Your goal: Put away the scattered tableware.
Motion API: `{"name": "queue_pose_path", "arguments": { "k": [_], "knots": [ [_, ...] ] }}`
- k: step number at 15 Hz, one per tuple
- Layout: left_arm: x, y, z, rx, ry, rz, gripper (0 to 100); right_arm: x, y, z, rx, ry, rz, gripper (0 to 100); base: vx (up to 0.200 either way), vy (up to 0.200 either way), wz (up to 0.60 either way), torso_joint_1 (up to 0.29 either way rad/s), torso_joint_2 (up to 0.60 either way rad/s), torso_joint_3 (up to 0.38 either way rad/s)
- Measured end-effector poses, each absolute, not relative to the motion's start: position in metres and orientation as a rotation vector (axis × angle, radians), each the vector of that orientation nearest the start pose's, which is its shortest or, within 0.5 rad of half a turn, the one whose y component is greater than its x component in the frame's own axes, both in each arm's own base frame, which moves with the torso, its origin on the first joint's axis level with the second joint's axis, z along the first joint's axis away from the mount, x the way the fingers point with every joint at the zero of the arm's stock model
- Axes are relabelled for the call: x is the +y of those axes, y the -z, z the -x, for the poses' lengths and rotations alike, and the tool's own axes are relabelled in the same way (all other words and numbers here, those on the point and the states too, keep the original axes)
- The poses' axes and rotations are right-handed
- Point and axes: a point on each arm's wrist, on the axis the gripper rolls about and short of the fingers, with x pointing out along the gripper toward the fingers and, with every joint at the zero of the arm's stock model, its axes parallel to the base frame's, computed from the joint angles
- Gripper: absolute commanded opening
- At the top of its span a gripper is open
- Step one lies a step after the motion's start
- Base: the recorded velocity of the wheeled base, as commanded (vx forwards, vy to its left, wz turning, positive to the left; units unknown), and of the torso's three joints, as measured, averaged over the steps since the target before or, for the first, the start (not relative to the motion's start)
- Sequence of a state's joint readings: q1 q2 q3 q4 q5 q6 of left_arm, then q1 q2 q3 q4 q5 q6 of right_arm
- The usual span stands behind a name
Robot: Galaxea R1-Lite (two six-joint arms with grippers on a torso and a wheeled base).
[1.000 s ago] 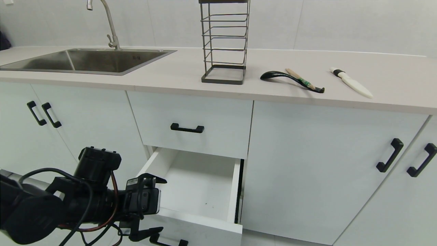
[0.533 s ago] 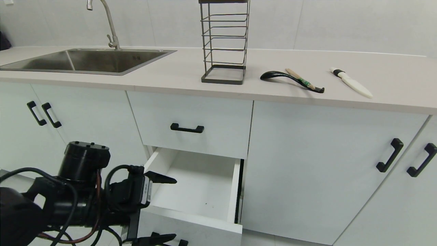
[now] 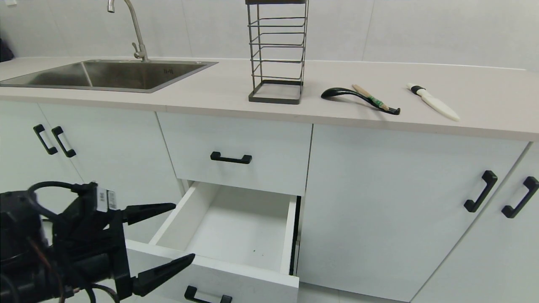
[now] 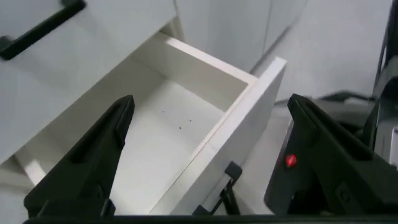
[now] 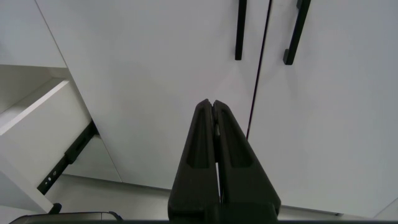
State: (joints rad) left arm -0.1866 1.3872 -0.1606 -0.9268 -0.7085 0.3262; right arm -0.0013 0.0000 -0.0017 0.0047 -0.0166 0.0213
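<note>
Your left gripper (image 3: 184,231) hangs low in front of the cabinets, just left of the open drawer (image 3: 289,235). Its jaws are spread wide and hold nothing. In the left wrist view, the gripper (image 4: 211,102) frames the drawer (image 4: 264,81), whose white inside has only a few dark specks. The drawer's black handle (image 3: 204,297) sits on the front panel, below and right of the lower finger.

Your right gripper (image 5: 213,104) is pressed fully closed with nothing between the fingers. It faces the white cabinet doors (image 5: 155,74).

The tableware lies on the worktop (image 3: 210,94), well apart from both grippers. A black ladle (image 3: 356,96) lies right of the wire rack (image 3: 276,54), with its bowl toward the rack. A wooden utensil (image 3: 363,92) with a green band lies across the ladle's handle. A white knife (image 3: 434,103) with a black band lies farther right, apart from the other two. The sink (image 3: 105,75) is at the worktop's left end.
</note>
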Motion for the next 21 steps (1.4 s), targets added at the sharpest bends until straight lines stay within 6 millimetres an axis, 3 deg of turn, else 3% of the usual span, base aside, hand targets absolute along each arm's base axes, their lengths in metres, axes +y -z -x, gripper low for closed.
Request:
{"name": "queue_pose_path", "arguments": {
  "k": [3,7,16,21],
  "knots": [
    [-0.026,-0.120,-0.143,0.142,0.758,-0.191,100,0.000,-0.076,0.023,0.002,0.018,-0.021,0,0.000,0.000,0.00,0.000,0.00,0.000],
    [-0.014,-0.133,-0.118,0.048,0.604,-0.218,100,0.000,-0.076,0.023,0.002,0.019,-0.021,0,0.000,0.000,0.00,0.000,0.00,0.000],
    [-0.010,-0.146,-0.062,-0.079,0.474,-0.137,100,0.000,-0.075,0.023,0.003,0.019,-0.021,0,0.000,0.000,0.00,0.000,0.00,0.000],
    [-0.010,-0.134,-0.021,-0.128,0.435,-0.138,100,0.000,-0.075,0.023,0.003,0.019,-0.021,0,0.000,0.000,0.00,0.000,0.00,0.000]
  ]
}}
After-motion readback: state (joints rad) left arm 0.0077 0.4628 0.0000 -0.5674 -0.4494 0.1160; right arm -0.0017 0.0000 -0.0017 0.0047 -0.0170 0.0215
